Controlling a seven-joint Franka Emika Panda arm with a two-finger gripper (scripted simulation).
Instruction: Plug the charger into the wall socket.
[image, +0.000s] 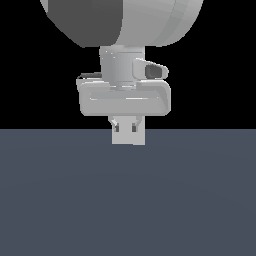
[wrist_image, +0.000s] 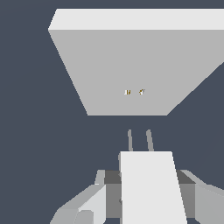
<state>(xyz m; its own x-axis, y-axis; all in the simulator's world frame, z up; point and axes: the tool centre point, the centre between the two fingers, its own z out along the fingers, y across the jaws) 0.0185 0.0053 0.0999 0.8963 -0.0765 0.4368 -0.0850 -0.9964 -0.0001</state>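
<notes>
fingers (wrist_image: 147, 189) clamp charger (wrist_image: 151, 183) — prongs (wrist_image: 140, 140) near wall socket (wrist_image: 131, 65), apart

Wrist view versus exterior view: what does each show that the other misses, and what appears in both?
Only the wrist view shows the two tiny holes at the wall socket's centre, and the charger's prongs pointing toward it, not yet inserted. Only the exterior view shows the arm's large upper body and the boundary between the dark floor and the black background. Both show the wall socket and the gripper, shut on the charger.
</notes>
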